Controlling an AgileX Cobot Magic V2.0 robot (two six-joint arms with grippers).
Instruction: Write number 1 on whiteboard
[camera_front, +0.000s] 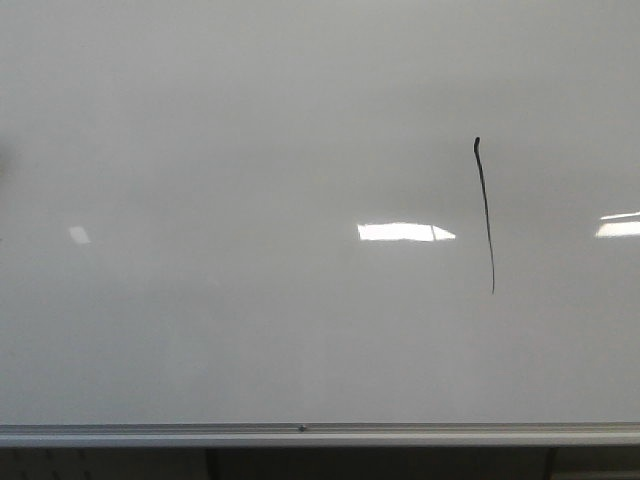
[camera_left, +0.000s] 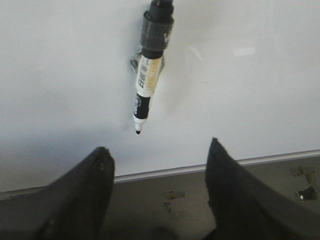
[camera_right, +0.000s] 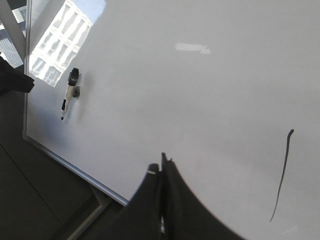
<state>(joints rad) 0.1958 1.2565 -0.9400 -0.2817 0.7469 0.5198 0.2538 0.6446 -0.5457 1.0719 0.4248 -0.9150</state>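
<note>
Number 1 (camera_front: 485, 215) is sitting finished on the whiteboard (camera_front: 200, 330). Marker (camera_left: 147, 85) is hanging uncapped, clipped on that board; retracting clear seems best. Left gripper (camera_left: 157, 160) fingers are spreading empty, right gripper (camera_right: 162, 167) fingers pressing together.

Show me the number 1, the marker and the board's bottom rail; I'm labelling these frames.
number 1 (camera_front: 486, 215): front view, middle of the black stroke.
marker (camera_left: 145, 95): left wrist view, labelled barrel.
bottom rail (camera_front: 300, 433): front view, silver strip near its screw.

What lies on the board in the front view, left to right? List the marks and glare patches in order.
Small faint reflection → bright rectangular reflection → the number 1 → reflection cut off by the picture's right edge, all on the whiteboard.
</note>
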